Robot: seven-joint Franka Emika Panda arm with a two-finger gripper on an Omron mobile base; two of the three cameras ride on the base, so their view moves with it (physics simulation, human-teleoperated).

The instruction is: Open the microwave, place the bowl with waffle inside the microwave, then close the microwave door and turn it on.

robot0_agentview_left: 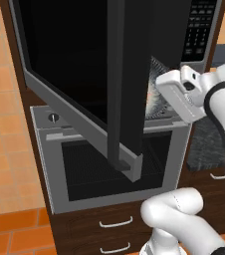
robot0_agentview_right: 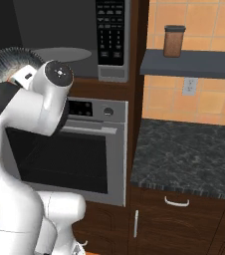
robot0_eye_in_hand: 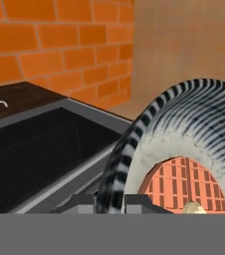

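Hand (robot0_agentview_left: 160,92) grips the rim of the bowl with waffle (robot0_eye_in_hand: 184,164), carried tilted right at the mouth of the microwave (robot0_agentview_left: 194,35), whose microwave door (robot0_agentview_left: 84,64) hangs open just beside the hand. Judged risks: the tilt could let the waffle (robot0_eye_in_hand: 184,187) slide out, and the bowl's edge could catch the cavity frame or door edge going in, since clearance looks tight.
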